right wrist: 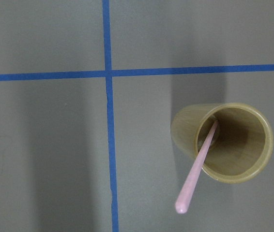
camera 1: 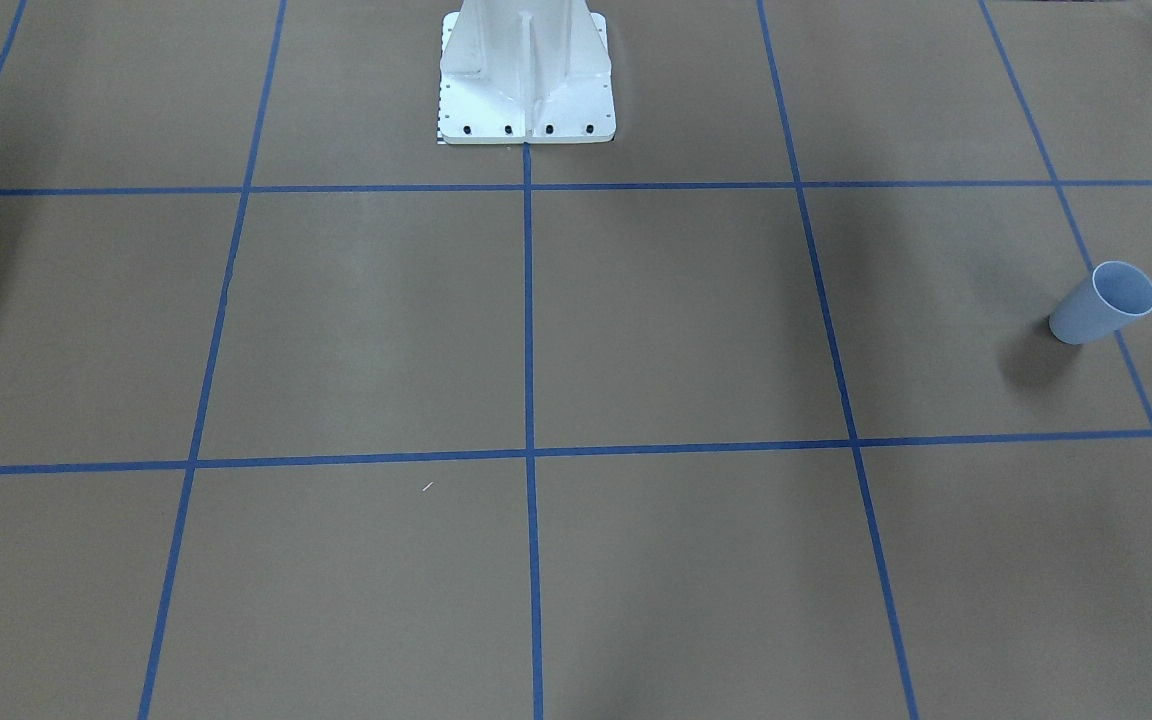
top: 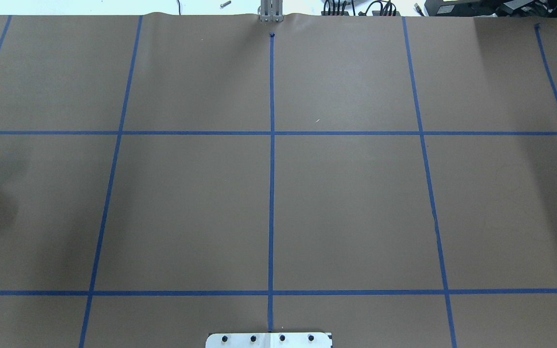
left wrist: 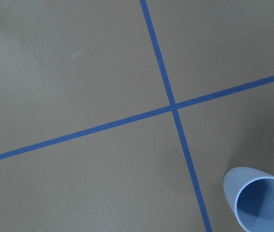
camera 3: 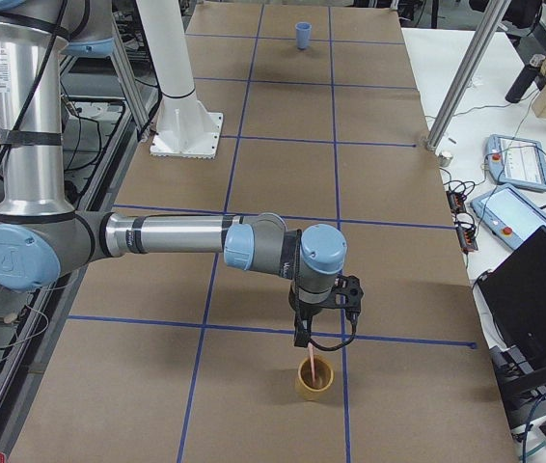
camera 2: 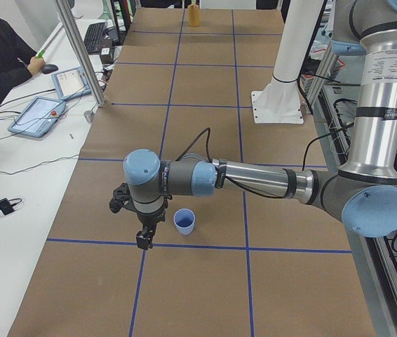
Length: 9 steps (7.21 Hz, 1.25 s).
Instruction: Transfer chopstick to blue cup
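1. The left gripper [camera 2: 144, 240] shows only in the exterior left view and the right gripper [camera 3: 301, 338] only in the exterior right view. Neither wrist camera catches its own fingers, so I cannot tell how wide either claw stands.
2. The overhead view cuts off the blue cup [camera 1: 1104, 303], leaving only a grey-blue sliver at its left edge. The left wrist view shows the rim and the darker inside, low in its right corner.
3. The chopstick [right wrist: 197, 166] is thin and faint in the exterior right view. Its upper end rises to about where the right gripper's fingers hang, but whether they touch it cannot be made out.
4. The left gripper points straight down, just beside the blue cup and near a blue tape line [camera 2: 198, 246]. No contact with the cup can be seen.
5. The right gripper points down directly over a tan cup [right wrist: 234, 145].
6. The chopstick stands tilted in the tan cup, with its lower end inside, its shaft against the rim and its rounded upper end well clear of the cup.
7. The blue cup stands upright on the brown table [camera 1: 676, 330] at the robot's left end, well apart from the tan cup at the opposite end.
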{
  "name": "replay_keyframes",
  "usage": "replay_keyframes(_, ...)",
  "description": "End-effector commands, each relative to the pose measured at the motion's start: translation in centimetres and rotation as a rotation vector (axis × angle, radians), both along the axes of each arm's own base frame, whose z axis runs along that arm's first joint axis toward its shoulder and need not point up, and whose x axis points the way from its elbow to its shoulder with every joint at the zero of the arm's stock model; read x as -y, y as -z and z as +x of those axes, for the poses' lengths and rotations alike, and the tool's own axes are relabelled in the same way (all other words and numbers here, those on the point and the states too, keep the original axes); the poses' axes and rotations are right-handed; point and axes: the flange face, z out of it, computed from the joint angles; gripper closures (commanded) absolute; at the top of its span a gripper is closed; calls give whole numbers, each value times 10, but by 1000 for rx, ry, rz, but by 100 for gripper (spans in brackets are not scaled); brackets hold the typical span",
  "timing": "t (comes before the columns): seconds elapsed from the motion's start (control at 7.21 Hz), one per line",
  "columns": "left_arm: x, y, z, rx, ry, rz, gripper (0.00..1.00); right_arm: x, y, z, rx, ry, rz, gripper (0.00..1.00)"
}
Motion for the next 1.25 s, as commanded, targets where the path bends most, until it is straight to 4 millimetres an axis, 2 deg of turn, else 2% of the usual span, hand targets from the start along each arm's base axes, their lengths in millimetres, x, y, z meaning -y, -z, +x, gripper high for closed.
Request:
replay_keyframes(0.0, 0, 0, 0, -1, 21, -14, 2, 0, 3, 0, 6, -1, 4, 0)
replay_keyframes(0.69, -4, -7, 3, 8, 13, -26, 2, 2, 7, -1, 19, -2, 14, 0)
replay_keyframes(1.11, 1, 3, 6, 0, 9, -8, 2, 4, 10, -1, 19, -2, 20, 0)
